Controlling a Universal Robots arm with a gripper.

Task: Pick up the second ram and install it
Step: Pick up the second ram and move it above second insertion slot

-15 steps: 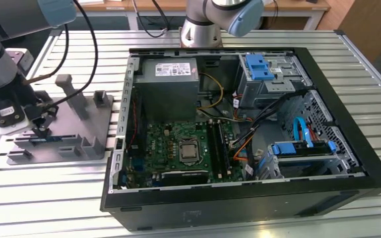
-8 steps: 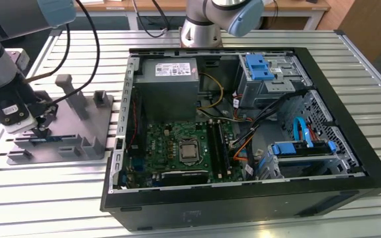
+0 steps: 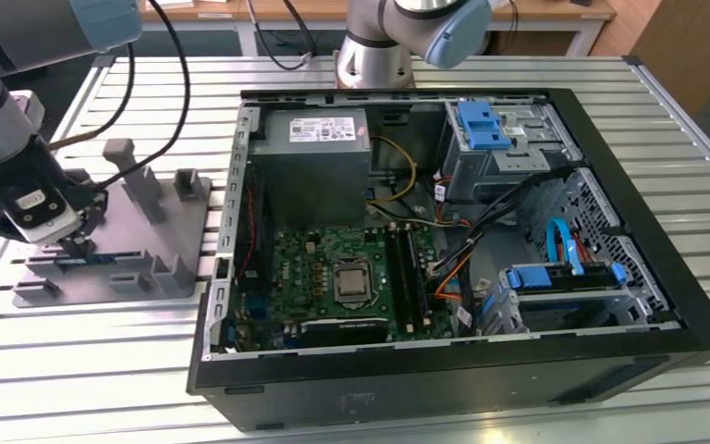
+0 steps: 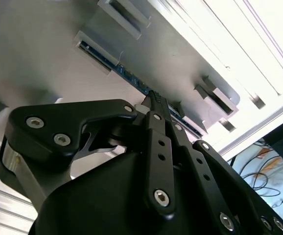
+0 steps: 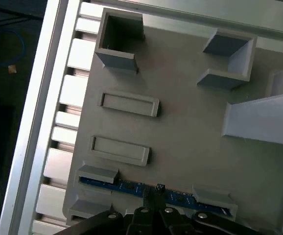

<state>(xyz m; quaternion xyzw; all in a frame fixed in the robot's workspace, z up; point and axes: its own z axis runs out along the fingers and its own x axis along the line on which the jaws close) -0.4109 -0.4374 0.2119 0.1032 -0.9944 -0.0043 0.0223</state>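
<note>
Slatted aluminium makes up the surface [image 3: 84,370], and across the middle and right of the exterior view lies an open black metal computer case [image 3: 454,384] with a green motherboard [image 3: 293,268] in its lower middle. At the left of that frame sits a flat grey plastic holder tray [image 3: 145,250] with raised blocks and slots, and the grey robot arm [image 3: 10,139] reaches down over it. The second ram [image 5: 117,185], a slim dark blue circuit-board stick, stands on edge along the bottom of the first wrist view, its ends seated in two grey end blocks of the tray. In the second wrist view it runs as a thin blue line [image 4: 127,73] from upper left toward the centre. To do this pick well, I judge the grip should sit near the stick's middle, as it appears to, so the stick does not tip. The lift should go straight out of the blocks without twisting, since a skewed pull could jam the ends or bend the thin board. The black pincer [image 5: 158,188] has its fingertips drawn almost together over the stick's top edge at about mid-length, and it appears to be pinching the board between them. In the second wrist view its tips [image 4: 156,98] meet right at the blue edge.
</note>
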